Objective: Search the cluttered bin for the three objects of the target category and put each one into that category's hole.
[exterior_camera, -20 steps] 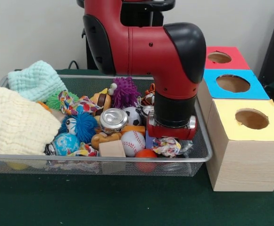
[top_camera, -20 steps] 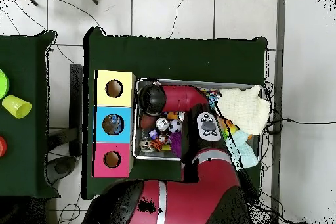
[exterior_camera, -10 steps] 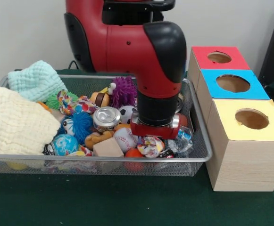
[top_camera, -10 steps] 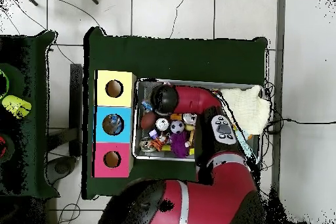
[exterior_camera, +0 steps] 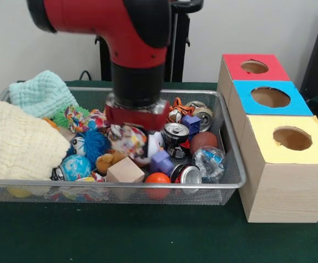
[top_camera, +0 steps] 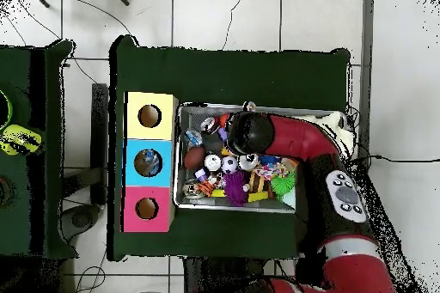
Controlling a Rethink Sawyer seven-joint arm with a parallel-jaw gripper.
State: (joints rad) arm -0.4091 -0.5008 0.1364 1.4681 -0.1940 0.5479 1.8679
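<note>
Front view: the pincer hangs over the wire bin, a crumpled colourful cloth right beneath it, covering its fingers; whether it grips, I cannot tell.

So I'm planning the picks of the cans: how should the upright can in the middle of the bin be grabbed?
Come straight down and close on the sides of the upright can just below its top rim. It stands with its lid up, so its round wall is exposed there, while a purple block and a brown ball crowd its base.
</note>
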